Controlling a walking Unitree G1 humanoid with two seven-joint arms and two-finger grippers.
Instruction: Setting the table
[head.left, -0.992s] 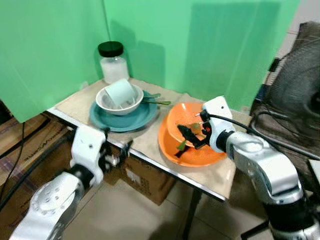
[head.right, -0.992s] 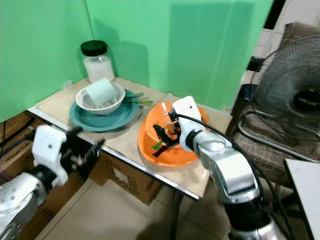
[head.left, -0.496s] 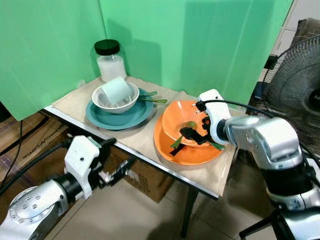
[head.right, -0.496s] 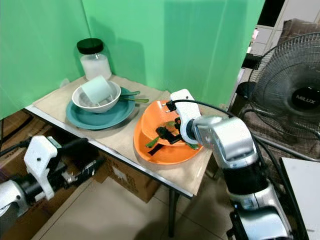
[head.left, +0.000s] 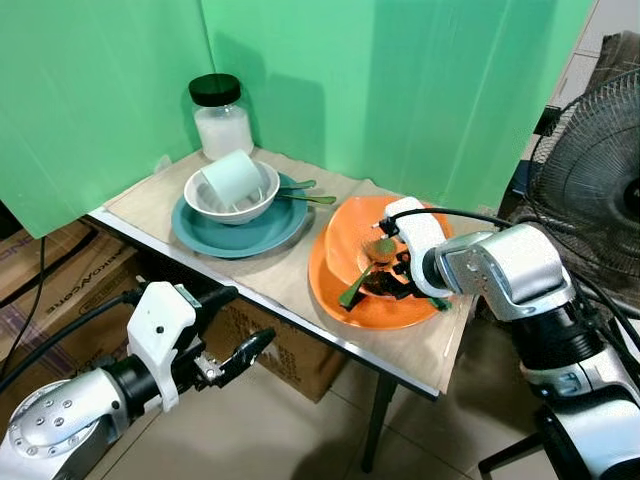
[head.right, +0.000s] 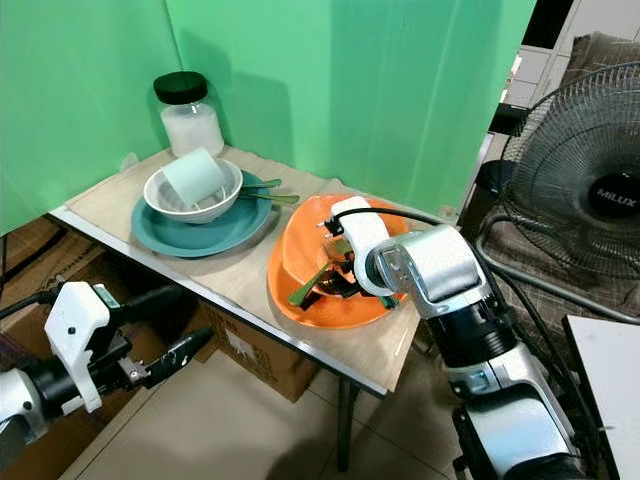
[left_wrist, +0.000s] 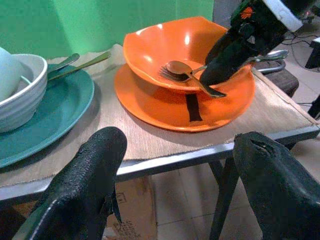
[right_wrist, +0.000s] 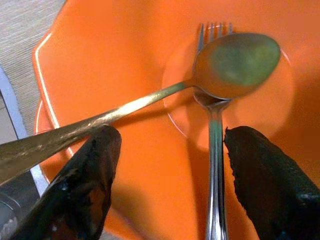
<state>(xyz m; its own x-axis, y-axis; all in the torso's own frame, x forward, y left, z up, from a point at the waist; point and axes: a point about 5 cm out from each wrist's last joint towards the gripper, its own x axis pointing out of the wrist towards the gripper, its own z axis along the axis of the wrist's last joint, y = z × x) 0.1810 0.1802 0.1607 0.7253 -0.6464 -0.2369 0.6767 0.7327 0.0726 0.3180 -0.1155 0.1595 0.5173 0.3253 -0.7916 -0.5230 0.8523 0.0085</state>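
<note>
At centre frame the right gripper (head.left: 385, 283) hangs released over the spoon (right_wrist: 235, 59) and fork (right_wrist: 214, 130) in the orange bowl (head.left: 352, 238). A fan (head.left: 590, 160) stands at far right, a jar (head.left: 221, 118) upper left. The left gripper (head.left: 235, 330), fingers apart, hovers in front of the worktop (head.left: 300, 285) edge.

Fork (right_wrist: 214, 150) handle cut off by frame edge, fan (head.right: 585, 190) cropped at right

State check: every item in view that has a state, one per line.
Jar: upright, black lid on.
Mug: tipped on its side in the white bowl.
White bowl: upright on the teal plate.
Orange bowl: upright on the orange plate.
Spoon and fork: lying in the orange bowl.
Right tool: open, over the cutlery.
Left tool: open, in front of the table edge.
</note>
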